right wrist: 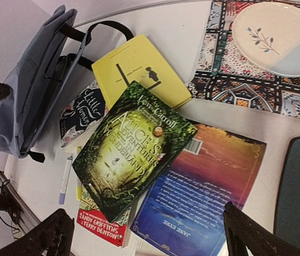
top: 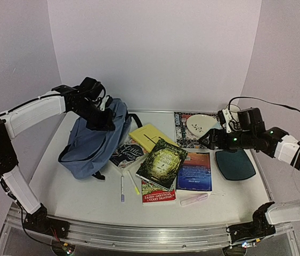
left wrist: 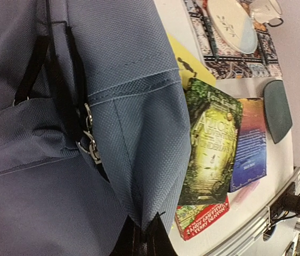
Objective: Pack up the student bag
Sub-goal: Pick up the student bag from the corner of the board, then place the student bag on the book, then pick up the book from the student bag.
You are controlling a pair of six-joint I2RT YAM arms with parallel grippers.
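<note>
The slate-blue student bag [top: 94, 141] lies at the left of the table, its top raised. My left gripper [top: 103, 114] is shut on a fold of the bag's fabric, seen pinched between the jaws at the bottom of the left wrist view [left wrist: 144, 240]. The zipper pulls [left wrist: 88, 141] hang beside the fold. My right gripper [top: 208, 140] is wide open and empty. It hovers above the books, over the blue-and-orange Jane Eyre book [right wrist: 203, 197]. A green Alice book [right wrist: 134, 149] lies on top of the pile, right of the bag [right wrist: 27, 106].
A yellow book [top: 145, 136], a dark book [top: 127, 154] and a red book [top: 157, 192] lie around the green one. Pens [top: 122, 188] and a pink item [top: 194, 199] lie near the front. A plate [top: 202, 125] on a patterned mat, a mug [top: 227, 114] and a dark teal pad [top: 235, 164] are at the right.
</note>
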